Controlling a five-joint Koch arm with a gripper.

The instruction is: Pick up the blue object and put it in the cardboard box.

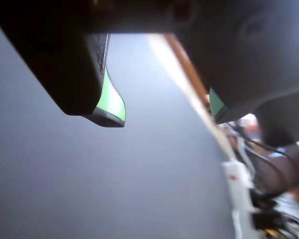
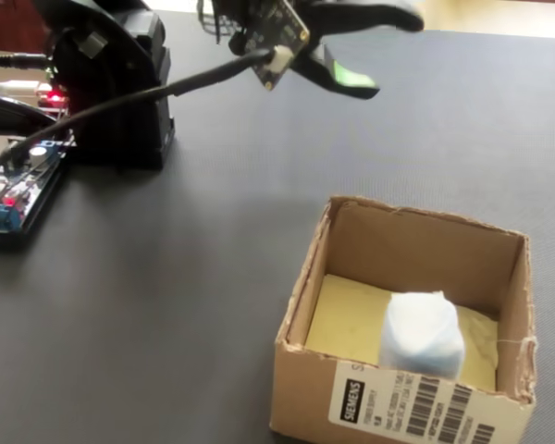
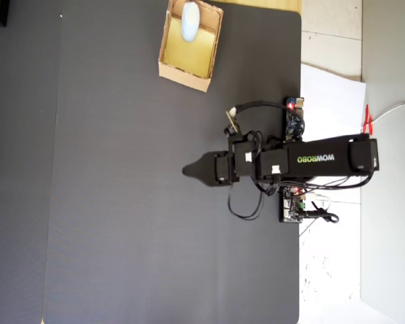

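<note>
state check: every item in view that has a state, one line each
blue object: inside the cardboard box, resting on its floor, free of the claw.
cardboard box: open-topped, upright on the dark mat.
claw: open, empty, raised, away from the box.
controller board: red LED lit.

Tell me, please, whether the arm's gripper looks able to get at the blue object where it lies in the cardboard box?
Probably yes. The blue object lies uncovered in the open-topped cardboard box, and the gripper hangs open and empty, apart from it over bare mat; only the box walls crowd a descent.
</note>
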